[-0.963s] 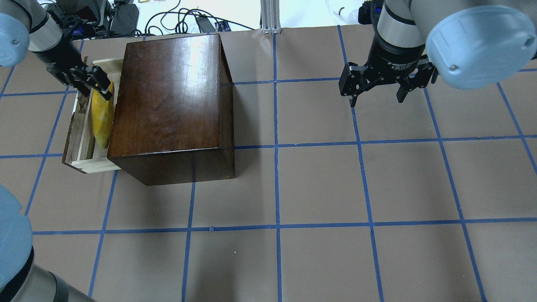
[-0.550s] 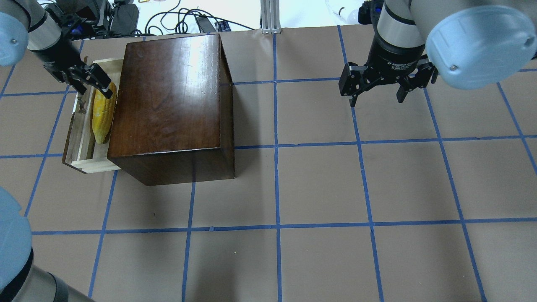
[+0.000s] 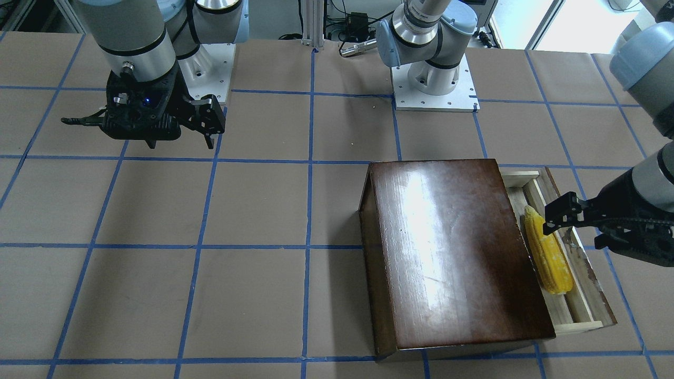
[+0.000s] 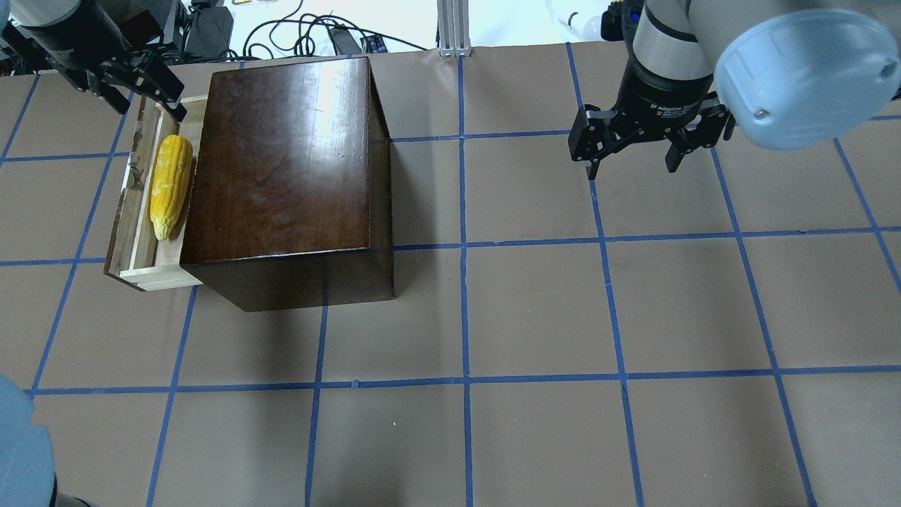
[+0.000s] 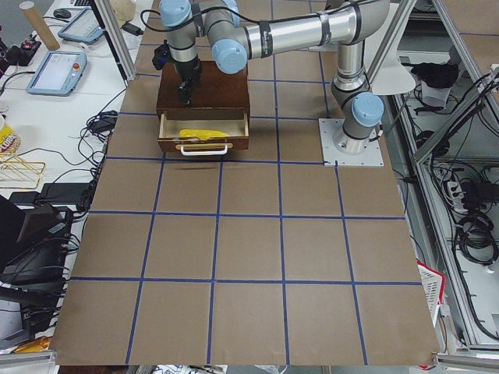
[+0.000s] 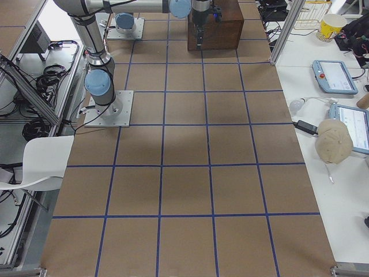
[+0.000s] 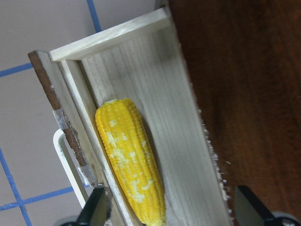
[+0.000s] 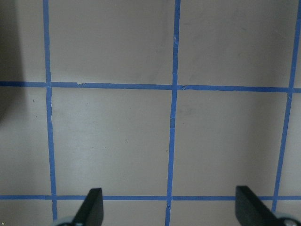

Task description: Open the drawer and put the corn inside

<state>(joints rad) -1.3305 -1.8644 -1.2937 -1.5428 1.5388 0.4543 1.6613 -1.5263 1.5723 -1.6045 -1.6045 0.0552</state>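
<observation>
The yellow corn (image 4: 170, 184) lies lengthwise in the open drawer (image 4: 165, 276), which is pulled out of the dark-brown box (image 4: 281, 162) on its left side. The corn also shows in the front view (image 3: 547, 258) and the left wrist view (image 7: 131, 165), resting on the drawer's pale floor (image 7: 174, 117). My left gripper (image 4: 144, 104) is open and empty, raised above the drawer's far end, clear of the corn; it also shows in the front view (image 3: 574, 234). My right gripper (image 4: 631, 167) is open and empty, hovering over bare table far to the right.
The table is brown paper with a blue tape grid (image 4: 464, 246). Cables and equipment (image 4: 211, 28) lie beyond the far edge. The drawer's white handle (image 7: 66, 160) sticks out from its chipped front panel (image 4: 118, 232). The arm bases (image 3: 432, 84) stand at the robot's side.
My left gripper has let go of the corn and lifted away toward the far left. The corn now lies free in the drawer. The right arm has not moved.
</observation>
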